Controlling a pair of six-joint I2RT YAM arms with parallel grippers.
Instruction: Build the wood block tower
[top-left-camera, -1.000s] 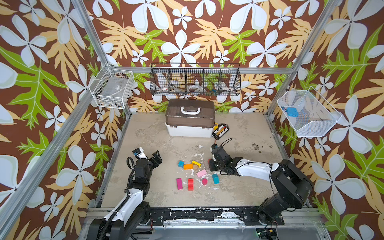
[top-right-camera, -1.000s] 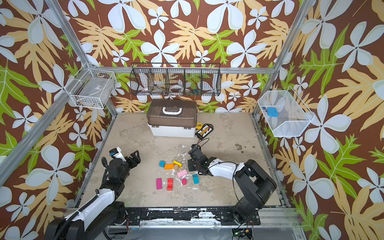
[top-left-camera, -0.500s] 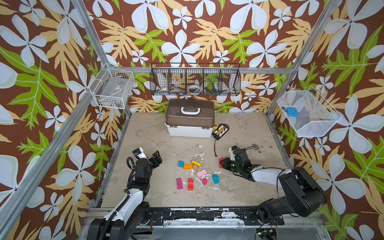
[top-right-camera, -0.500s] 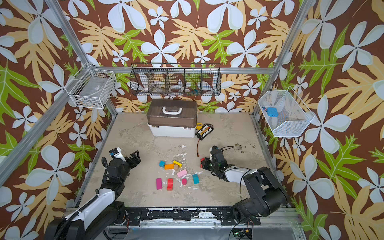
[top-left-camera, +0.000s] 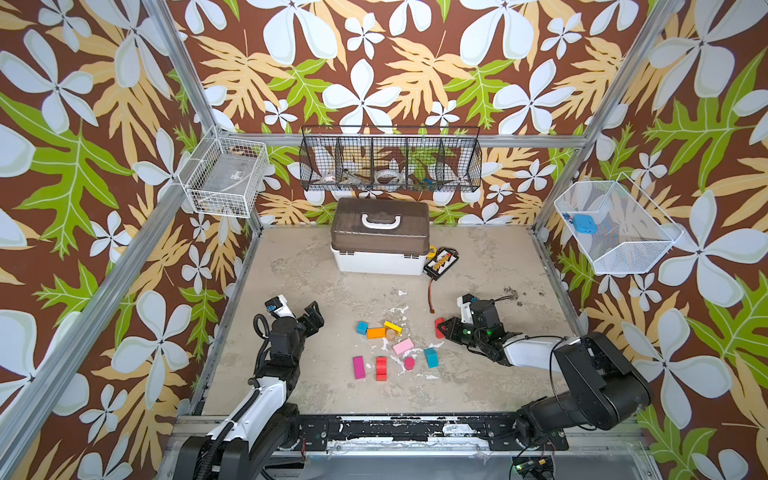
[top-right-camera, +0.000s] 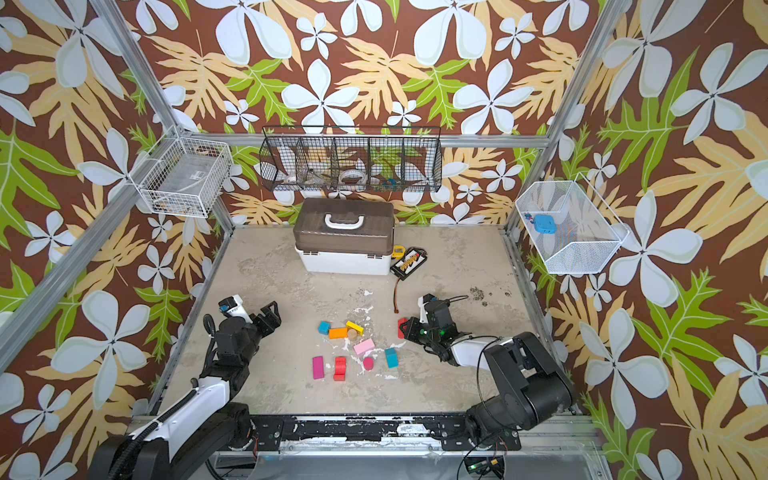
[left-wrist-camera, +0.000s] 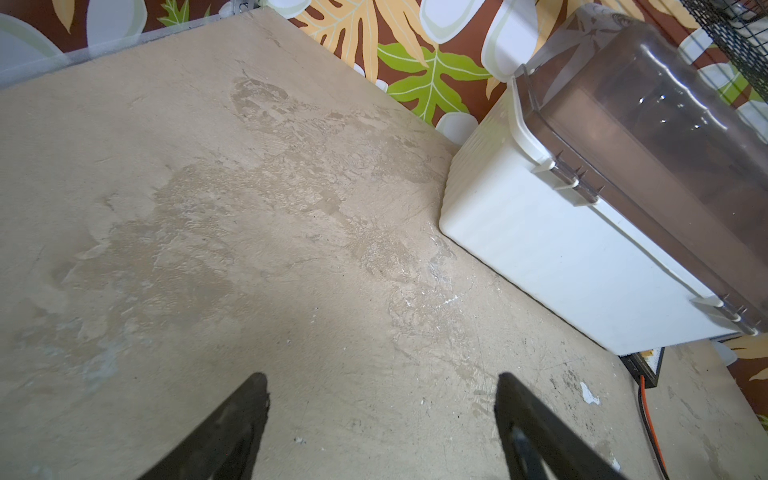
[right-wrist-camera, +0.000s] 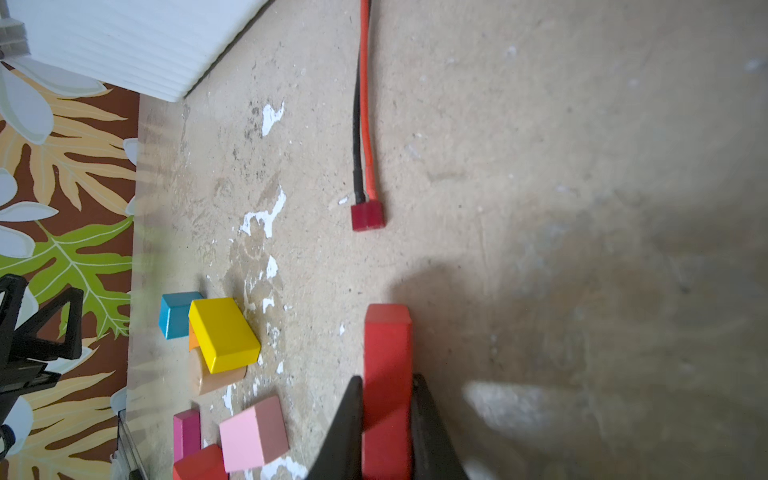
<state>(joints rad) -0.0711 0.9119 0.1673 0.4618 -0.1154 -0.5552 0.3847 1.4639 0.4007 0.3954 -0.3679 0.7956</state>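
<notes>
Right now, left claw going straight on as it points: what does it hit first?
Likely the bare beige tabletop; the left claw angles down at it. The white plastic box with brown lid sits off-line. Depth unclear.

The left arm (top-left-camera: 270, 386) reaches forward along the left side, its left gripper (left-wrist-camera: 380, 382) with jaws apart and nothing between them. The right arm (top-left-camera: 528, 353) stretches low toward the middle, its right gripper (right-wrist-camera: 386, 379) clamped on a red block (right-wrist-camera: 387, 340).

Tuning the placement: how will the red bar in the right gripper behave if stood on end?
Probably stiff: the red bar shows straight, square edges in the right gripper. Stood on its small end it may tip; its long flat face looks steadier.
</notes>
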